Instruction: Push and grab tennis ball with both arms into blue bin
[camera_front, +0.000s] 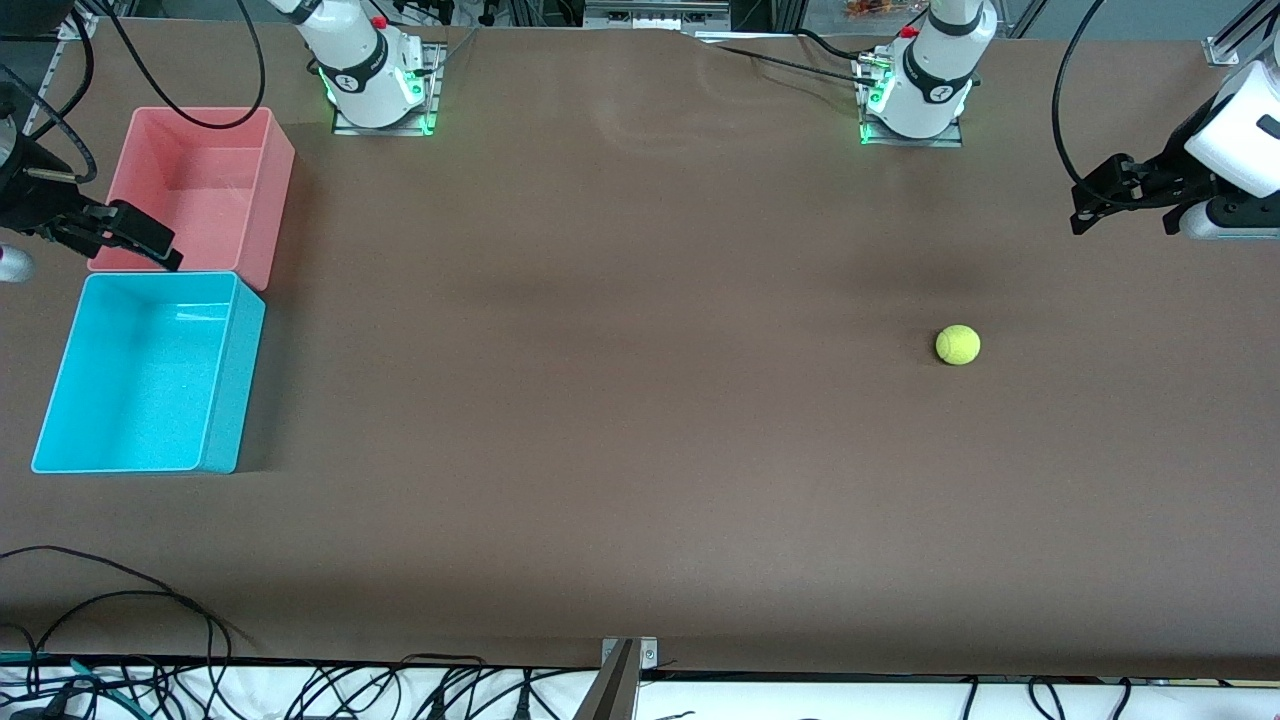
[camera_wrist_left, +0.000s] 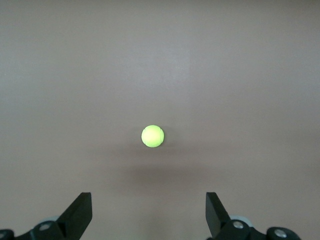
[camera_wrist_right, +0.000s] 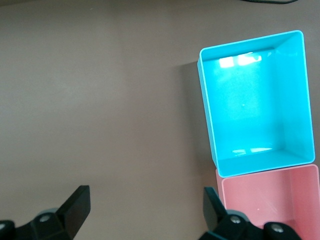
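I was a pair of white arms at a wide brown table (camera_front: 620, 400). The tennis ball (camera_front: 958, 345) lay alone on the bare surface toward my left arm's end, nearer the front camera than that arm's base. My left gripper (camera_front: 1085, 205) hung in the air over the open table at that end, its jaws spread wide and empty — the ball (camera_wrist_left: 152, 136) showed between the fingers (camera_wrist_left: 80, 212) in the left wrist view, well apart from them. My right gripper (camera_front: 150, 245) hovered over bare table beside the pink bin (camera_front: 275, 190), jaws spread too, holding nothing. The blue bin (camera_front: 235, 380) stood at my right arm's end, nearer the front camera than the pink one and, as far as I could tell, touching it. Both bins looked empty inside.
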